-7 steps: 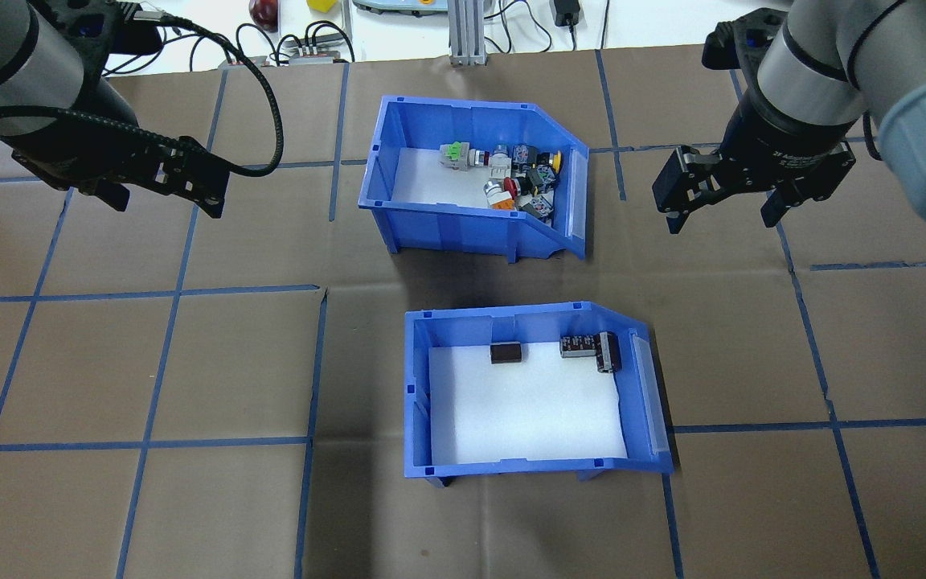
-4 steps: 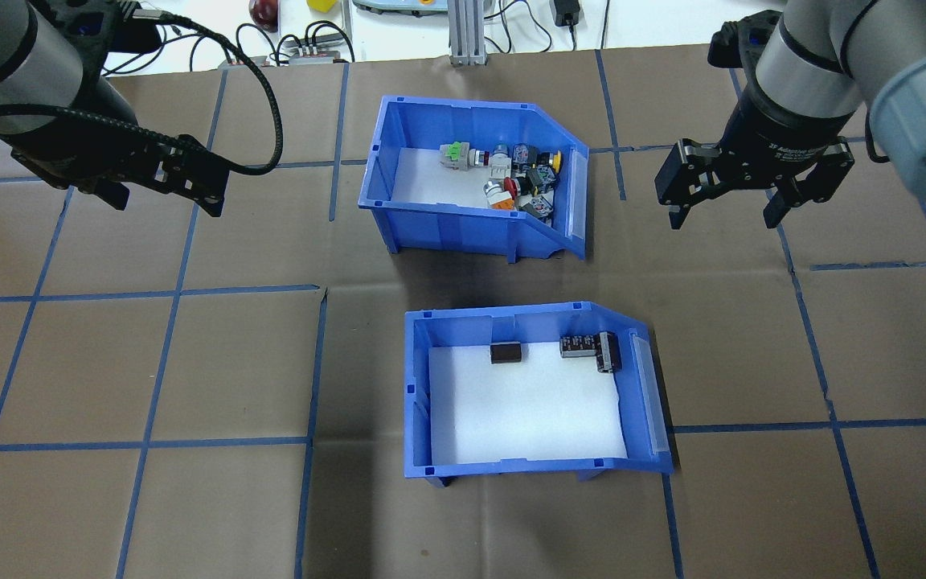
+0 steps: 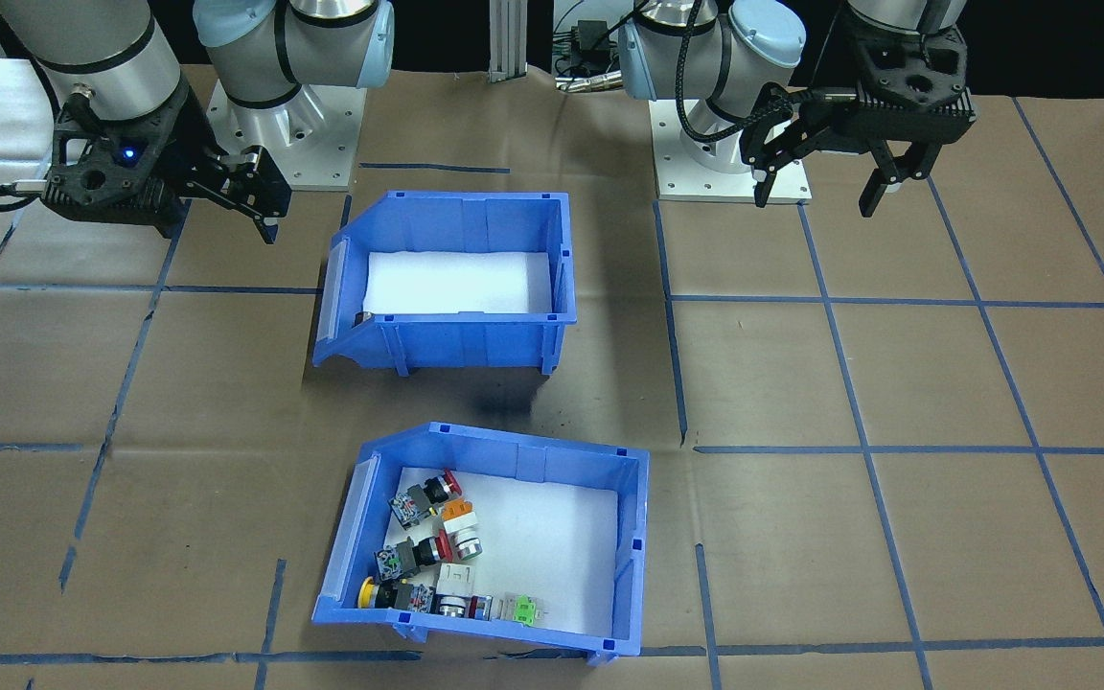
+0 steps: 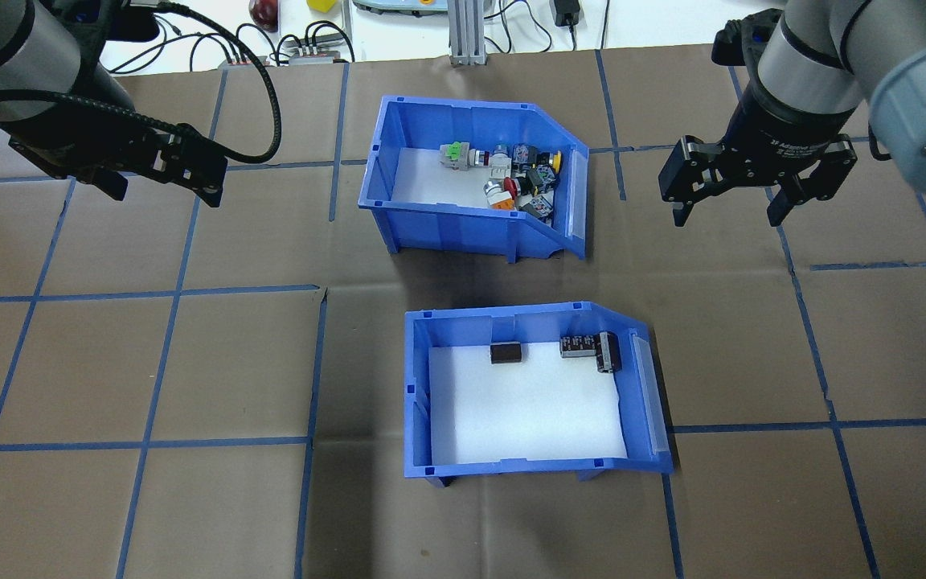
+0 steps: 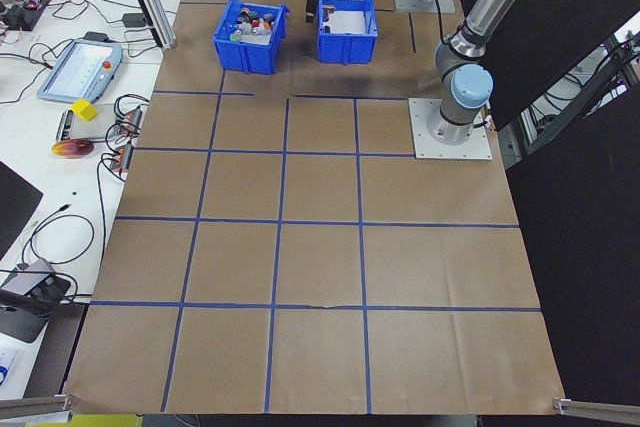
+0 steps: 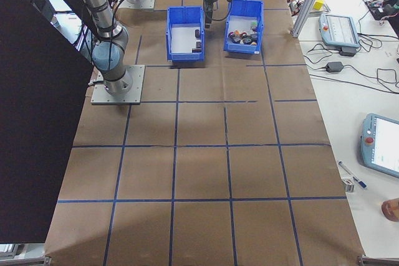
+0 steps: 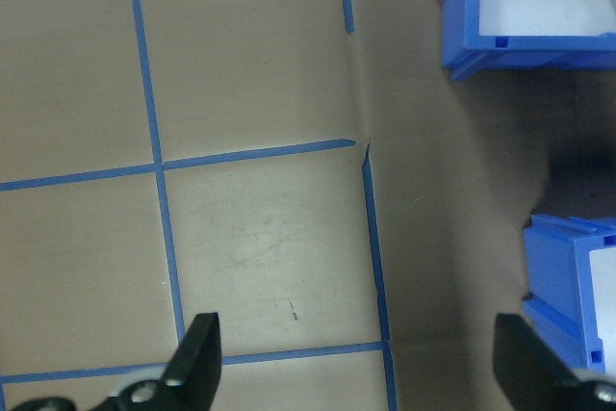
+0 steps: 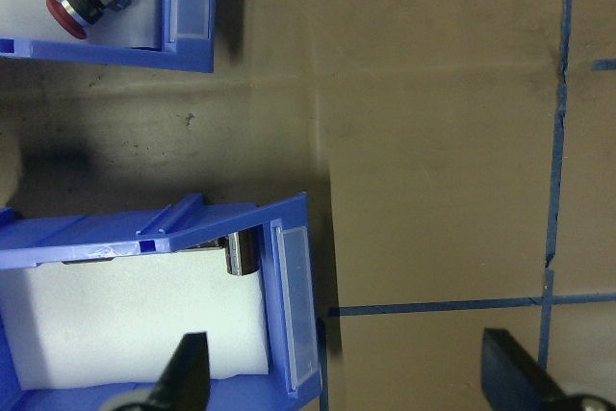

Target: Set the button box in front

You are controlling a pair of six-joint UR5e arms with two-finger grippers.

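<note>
The button box [image 4: 447, 223] is a blue bin with a white liner and colourful push-buttons, standing on the far middle of the table, also in the front-facing view [image 3: 634, 556]. A corner of the button box [image 8: 96, 53] shows in the right wrist view. My left gripper [image 4: 164, 191] hovers open and empty well to its left, seen also at the wrist [image 7: 361, 363]. Held off the box's sloped clear-lipped side, my right gripper [image 4: 727, 219] is open and empty too, its wrist view [image 8: 351, 377] looking down between the two bins.
A matching blue bin [image 4: 419, 386] with black cylinders stands nearer the robot, just in front of the button box. Blue tape lines grid the brown paper cover. Cables and a teach pendant [image 5: 78, 69] lie past the table's far edge. Both arm bases [image 3: 284, 134] stand at the robot side.
My left gripper has drifted slightly toward the far edge. The right gripper has barely moved. Neither bin has moved.
</note>
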